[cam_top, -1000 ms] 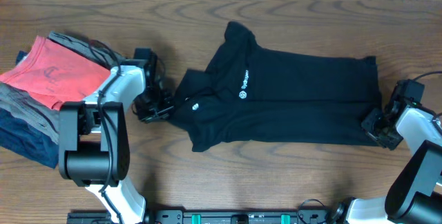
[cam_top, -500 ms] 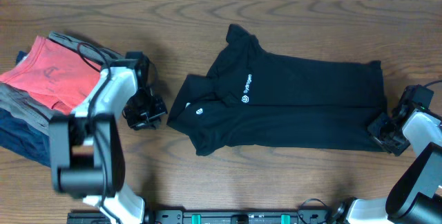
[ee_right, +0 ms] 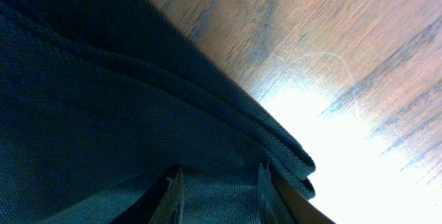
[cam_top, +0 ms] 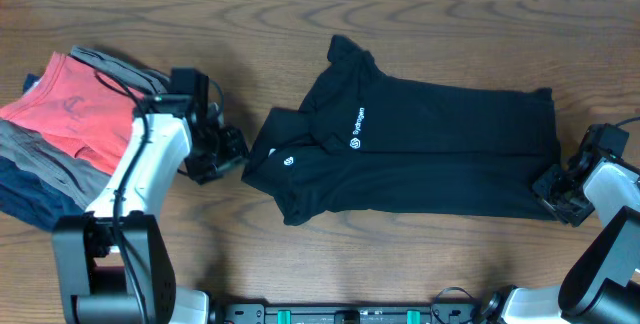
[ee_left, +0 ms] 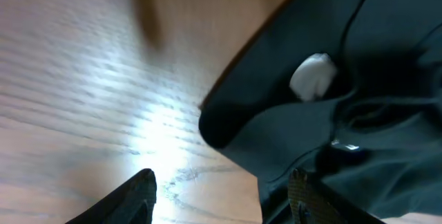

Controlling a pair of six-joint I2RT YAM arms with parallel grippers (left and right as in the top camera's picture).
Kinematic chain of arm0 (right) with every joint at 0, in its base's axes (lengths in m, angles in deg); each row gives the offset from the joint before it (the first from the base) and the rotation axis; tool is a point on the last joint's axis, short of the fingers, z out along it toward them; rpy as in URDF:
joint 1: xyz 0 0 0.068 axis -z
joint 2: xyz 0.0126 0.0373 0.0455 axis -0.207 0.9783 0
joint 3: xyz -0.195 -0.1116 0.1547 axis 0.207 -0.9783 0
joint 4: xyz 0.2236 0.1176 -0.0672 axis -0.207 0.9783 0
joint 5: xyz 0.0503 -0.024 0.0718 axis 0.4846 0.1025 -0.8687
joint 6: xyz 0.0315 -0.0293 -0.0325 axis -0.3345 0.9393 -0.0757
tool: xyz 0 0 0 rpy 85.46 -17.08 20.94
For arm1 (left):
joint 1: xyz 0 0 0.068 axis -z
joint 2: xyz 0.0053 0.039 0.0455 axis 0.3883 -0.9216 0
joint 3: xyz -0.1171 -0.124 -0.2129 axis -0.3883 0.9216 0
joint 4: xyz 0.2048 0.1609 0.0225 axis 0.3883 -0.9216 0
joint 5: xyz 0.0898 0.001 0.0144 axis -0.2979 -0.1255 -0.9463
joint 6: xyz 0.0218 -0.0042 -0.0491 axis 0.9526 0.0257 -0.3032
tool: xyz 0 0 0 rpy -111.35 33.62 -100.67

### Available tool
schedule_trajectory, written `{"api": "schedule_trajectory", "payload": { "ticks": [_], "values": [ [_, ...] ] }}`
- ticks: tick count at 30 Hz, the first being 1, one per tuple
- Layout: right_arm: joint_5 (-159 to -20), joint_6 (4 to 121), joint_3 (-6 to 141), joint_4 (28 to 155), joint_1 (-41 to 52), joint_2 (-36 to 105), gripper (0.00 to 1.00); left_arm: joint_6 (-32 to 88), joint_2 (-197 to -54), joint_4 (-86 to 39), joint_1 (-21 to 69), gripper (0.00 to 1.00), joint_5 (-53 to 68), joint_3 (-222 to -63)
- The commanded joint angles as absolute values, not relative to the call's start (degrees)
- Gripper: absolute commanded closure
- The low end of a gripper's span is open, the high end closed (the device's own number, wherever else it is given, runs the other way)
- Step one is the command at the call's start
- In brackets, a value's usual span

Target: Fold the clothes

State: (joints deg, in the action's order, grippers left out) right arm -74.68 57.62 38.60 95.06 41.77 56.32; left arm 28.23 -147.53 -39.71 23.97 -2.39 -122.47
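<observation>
The clothes (cam_top: 430,154), a black polo shirt, lie flat across the middle of the table with the collar at the upper left and the hem at the right. White logo text (cam_top: 357,119) and a round emblem (cam_top: 288,161) face up. My left gripper (cam_top: 232,154) stands open just left of the shirt's sleeve edge. In the left wrist view, bare wood shows between the open left gripper (ee_left: 222,182) fingers, with the clothes (ee_left: 345,134) at the right. My right gripper (cam_top: 550,184) is at the hem's lower right corner. The right gripper (ee_right: 221,186) is part open on the clothes (ee_right: 103,92).
A pile of folded garments lies at the left edge: coral-red (cam_top: 75,99) on top, grey (cam_top: 40,159) and navy (cam_top: 35,199) beneath. The left arm's white link (cam_top: 140,164) reaches past this pile. Bare wooden table (cam_top: 450,254) shows in front of the shirt.
My left gripper let go of the sleeve, opened and rose. The shirt shifted a little to the right with the right gripper holding the hem.
</observation>
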Motion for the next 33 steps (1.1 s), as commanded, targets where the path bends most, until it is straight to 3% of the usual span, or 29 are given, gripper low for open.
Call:
{"api": "schedule_trajectory", "payload": {
  "ticks": [1,7,9,11,19,30,33],
  "values": [
    [-75.64,57.64,37.91,95.56,42.29,56.89,0.65,25.65,-148.80,-36.22,25.13,0.37,-0.92,-117.55],
    [-75.64,57.64,37.91,95.76,42.32,56.89,0.66,24.45,-148.80,-24.68,26.53,0.39,1.61,-110.51],
    [-75.64,57.66,37.91,95.76,42.32,56.89,0.66,24.47,-148.80,-22.25,26.53,0.53,1.57,-109.61],
    [-75.64,57.64,37.91,95.76,42.32,56.89,0.66,24.45,-148.80,-21.88,26.53,0.94,1.42,-109.48],
    [-74.77,57.64,37.91,95.96,42.38,56.89,0.67,19.29,-148.69,-31.72,26.40,0.94,-3.37,-109.51],
    [-73.74,57.66,37.91,97.36,42.43,56.89,0.67,18.29,-146.02,-34.56,26.40,0.94,-4.31,-110.53],
    [-76.47,59.19,38.82,98.14,42.40,55.97,0.66,18.74,-142.48,-36.39,26.40,0.83,-4.46,-111.58]
  ]
}}
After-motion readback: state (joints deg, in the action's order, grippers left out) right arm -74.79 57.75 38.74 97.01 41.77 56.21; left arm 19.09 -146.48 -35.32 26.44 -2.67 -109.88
